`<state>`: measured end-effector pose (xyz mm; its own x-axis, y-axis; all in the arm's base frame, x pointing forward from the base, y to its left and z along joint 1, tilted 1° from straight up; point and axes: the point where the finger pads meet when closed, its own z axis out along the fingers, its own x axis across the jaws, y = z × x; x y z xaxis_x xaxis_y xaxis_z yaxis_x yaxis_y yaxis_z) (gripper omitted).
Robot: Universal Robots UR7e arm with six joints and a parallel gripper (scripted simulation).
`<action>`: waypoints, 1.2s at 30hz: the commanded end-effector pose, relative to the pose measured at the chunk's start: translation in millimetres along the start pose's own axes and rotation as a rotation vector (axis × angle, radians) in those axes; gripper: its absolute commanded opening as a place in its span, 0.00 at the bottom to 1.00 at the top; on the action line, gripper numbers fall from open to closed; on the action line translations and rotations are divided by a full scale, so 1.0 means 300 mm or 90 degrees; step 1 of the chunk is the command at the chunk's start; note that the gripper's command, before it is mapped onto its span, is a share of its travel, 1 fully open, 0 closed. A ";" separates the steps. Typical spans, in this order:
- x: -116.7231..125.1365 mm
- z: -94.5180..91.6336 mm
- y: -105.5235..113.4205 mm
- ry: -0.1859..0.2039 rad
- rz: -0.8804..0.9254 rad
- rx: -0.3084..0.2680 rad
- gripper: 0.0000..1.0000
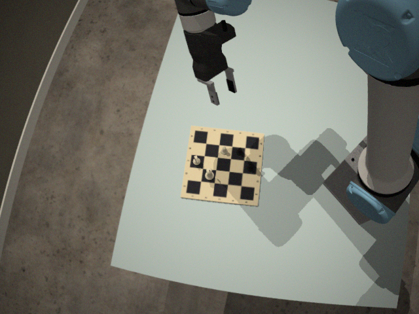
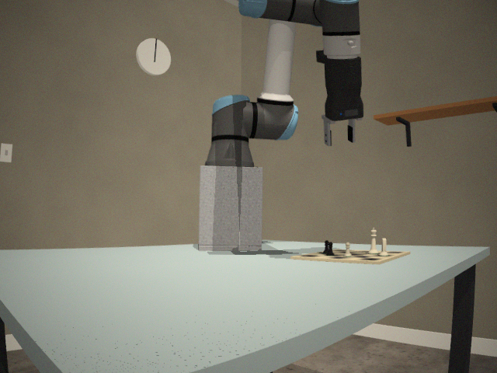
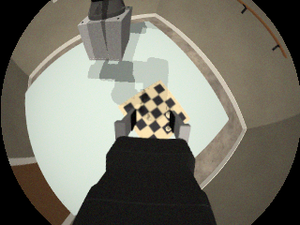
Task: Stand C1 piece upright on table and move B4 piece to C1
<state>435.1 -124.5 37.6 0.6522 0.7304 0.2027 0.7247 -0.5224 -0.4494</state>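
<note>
A small wooden chessboard point(image 1: 223, 165) lies on the pale table. On it stand a white king point(image 2: 373, 241), a shorter white piece point(image 2: 384, 246), a white pawn point(image 2: 348, 249) and two black pieces close together point(image 2: 328, 248). From above, the white pieces show at the board's left point(image 1: 196, 160), lower left point(image 1: 209, 174) and upper middle point(image 1: 224, 151); a black piece point(image 1: 238, 152) sits on a dark square beside the pawn. The edge labels are too small to read. My gripper point(image 1: 223, 95) point(image 2: 338, 138) hangs high above the board, pointing down, open and empty. The board shows between my fingers in the wrist view point(image 3: 156, 112).
The arm's grey pedestal point(image 2: 231, 208) stands on the table behind the board. A wooden wall shelf point(image 2: 437, 112) is at the right, level with my gripper. The table's edge runs close to the board's left side point(image 1: 148, 135).
</note>
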 end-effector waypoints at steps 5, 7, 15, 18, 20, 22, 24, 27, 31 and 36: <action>-0.181 0.137 0.183 0.105 0.174 0.107 1.00; -0.199 0.152 0.196 0.115 0.190 0.117 1.00; -0.311 0.246 0.274 0.181 0.290 0.180 1.00; -0.352 0.284 0.299 0.205 0.326 0.203 1.00; -0.376 0.308 0.314 0.220 0.349 0.218 1.00; -0.399 0.330 0.327 0.235 0.369 0.232 1.00; -0.410 0.341 0.333 0.241 0.379 0.239 1.00; -0.430 0.361 0.343 0.254 0.397 0.251 1.00; -0.464 0.397 0.360 0.276 0.428 0.273 1.00; -0.496 0.433 0.376 0.298 0.457 0.294 1.00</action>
<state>395.5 -229.3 -143.1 0.9972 0.0548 0.0518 0.0725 -0.5068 -0.8590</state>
